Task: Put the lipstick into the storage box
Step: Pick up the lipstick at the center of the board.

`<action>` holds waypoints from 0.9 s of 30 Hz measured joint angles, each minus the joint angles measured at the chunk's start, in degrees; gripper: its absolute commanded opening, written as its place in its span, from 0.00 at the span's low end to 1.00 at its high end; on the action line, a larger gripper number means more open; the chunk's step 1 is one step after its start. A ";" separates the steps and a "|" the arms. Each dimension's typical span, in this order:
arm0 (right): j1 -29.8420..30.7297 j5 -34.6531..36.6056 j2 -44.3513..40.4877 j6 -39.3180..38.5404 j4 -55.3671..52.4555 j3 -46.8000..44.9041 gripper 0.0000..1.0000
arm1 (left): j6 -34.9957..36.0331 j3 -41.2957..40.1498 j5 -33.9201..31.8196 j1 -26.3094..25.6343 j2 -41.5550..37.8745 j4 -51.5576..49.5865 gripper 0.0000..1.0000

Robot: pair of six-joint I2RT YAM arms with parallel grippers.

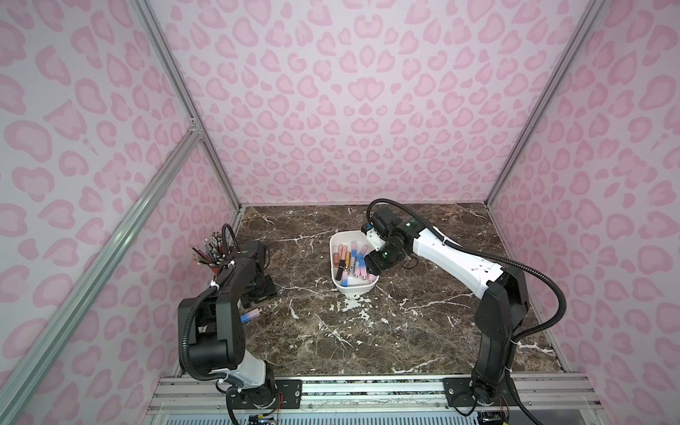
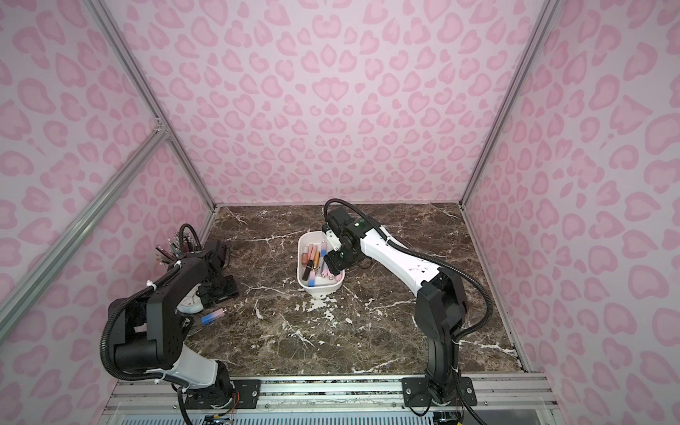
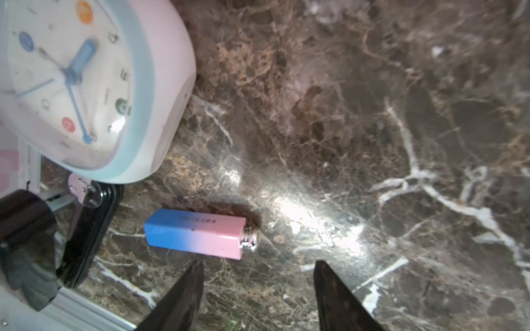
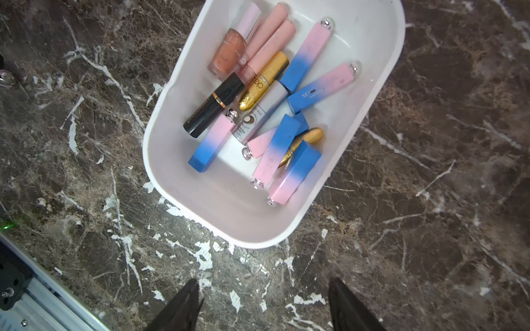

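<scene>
The table is brown marble with white cracks. The left gripper is spread, holding nothing. Just ahead of it lies the lipstick, a square tube, blue fading to pink, with a silver screw end. Its tiny writing is too blurry to read. Past it is a round-cornered clock. The right gripper is spread and empty. Ahead of it sits the white plastic storage box, full of tubes. Pink spotted walls stand behind.

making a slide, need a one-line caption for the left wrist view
Open left gripper near a blue-to-pink lipstick lying on the marble table, a pastel clock close by.
</scene>
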 measured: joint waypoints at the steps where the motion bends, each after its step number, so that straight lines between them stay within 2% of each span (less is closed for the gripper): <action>1: -0.07 -0.17 -0.85 0.24 1.07 -1.44 0.76 | -0.24 0.00 -0.09 -0.02 -0.09 -0.35 0.65; 6: -0.37 -1.40 -4.98 1.25 6.56 -9.05 0.76 | -2.95 0.63 0.66 0.07 -2.25 -2.25 0.66; 13: -3.39 -3.21 -9.94 2.03 14.08 -20.15 0.76 | -10.91 0.66 1.55 2.05 -5.16 -2.19 0.66; 21: -8.90 -6.27 -14.69 2.01 19.63 -26.86 0.77 | -17.57 -2.58 4.55 4.20 -5.14 -1.92 0.66; 27: -10.29 -7.74 -16.96 1.31 21.70 -29.64 0.77 | -22.73 -6.38 6.08 5.33 -5.27 -0.85 0.67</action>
